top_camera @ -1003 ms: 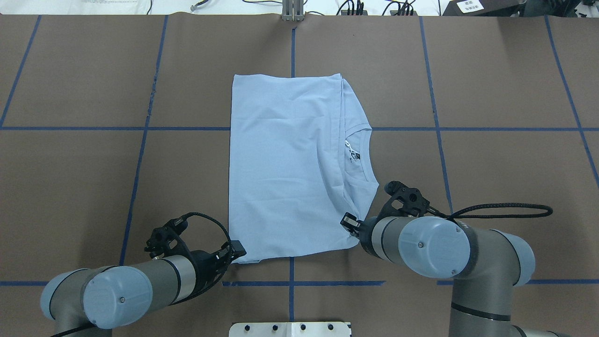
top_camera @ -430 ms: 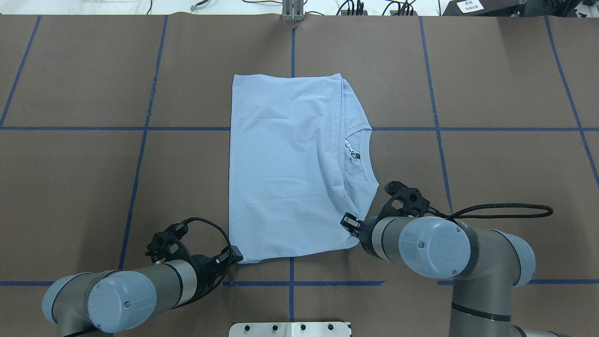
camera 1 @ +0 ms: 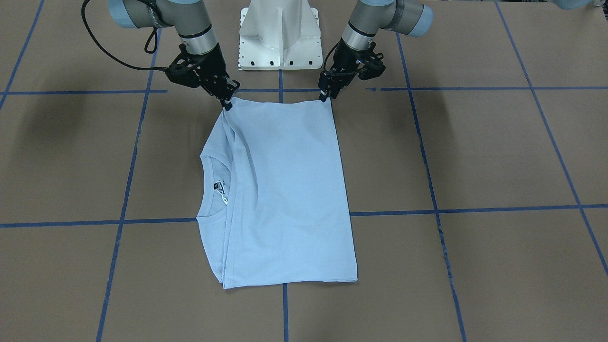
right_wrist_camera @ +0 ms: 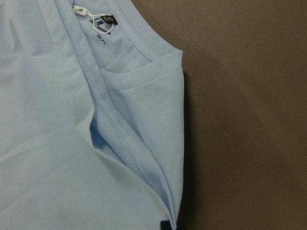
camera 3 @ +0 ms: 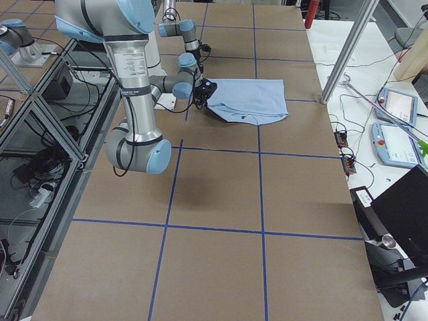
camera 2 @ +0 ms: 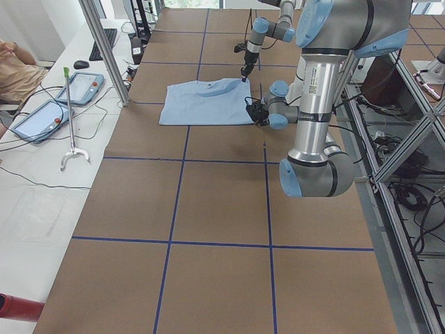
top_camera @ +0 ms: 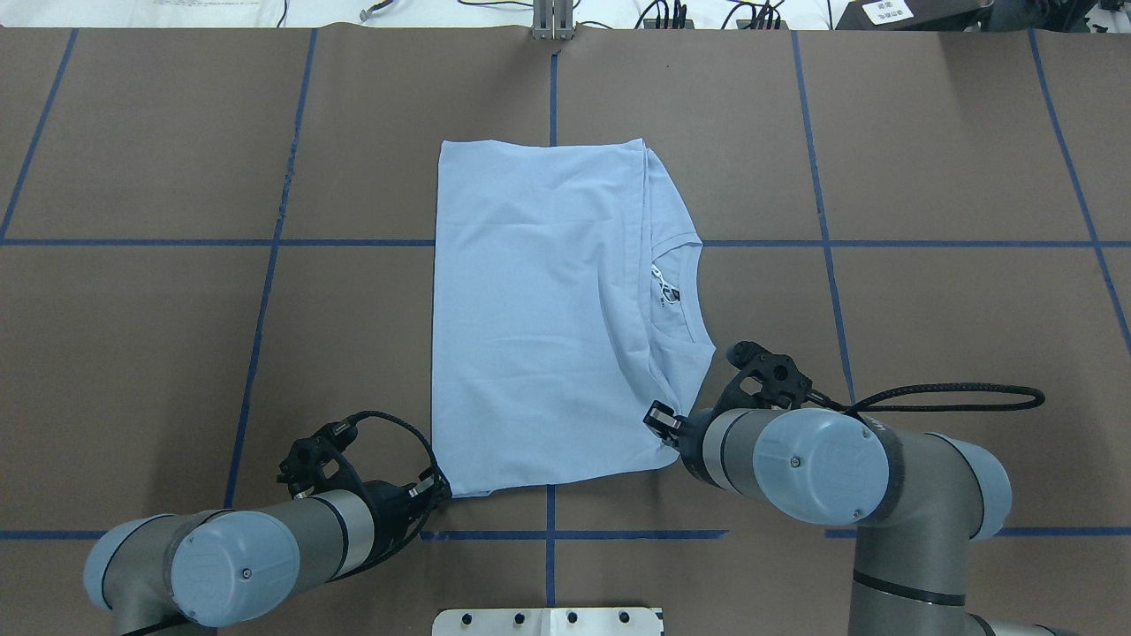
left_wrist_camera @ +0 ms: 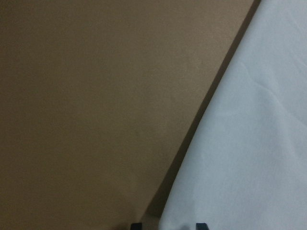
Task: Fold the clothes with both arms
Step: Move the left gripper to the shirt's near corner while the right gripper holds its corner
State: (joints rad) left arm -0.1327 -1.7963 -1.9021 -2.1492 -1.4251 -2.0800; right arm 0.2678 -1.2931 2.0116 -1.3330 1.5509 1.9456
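In the front-facing view, the shirt (camera 1: 285,190) lies folded to a flat oblong in the middle of the bench (camera 1: 475,156), with its collar (camera 1: 205,190) toward the robot's right. Both hands sit at the edge nearest the robot, the left hand (camera 1: 325,95) at one corner and the right hand (camera 1: 228,102) at the other.

Overhead, the left hand (top_camera: 439,486) has barely moved at its corner over the last second. The right hand (top_camera: 658,420) has not budged. I judge both corners are almost ready for the next fold.

In the side views, both hands are too small for me to judge.

On the left wrist camera, the fingertips (left_wrist_camera: 136,226) stand apart astride the corner. They have not pinched it yet and are mostly cut off by the frame.

On the right wrist camera, only one dark tip shows at the bottom edge, with cloth gathered into it. It looks clenched on the shirt.
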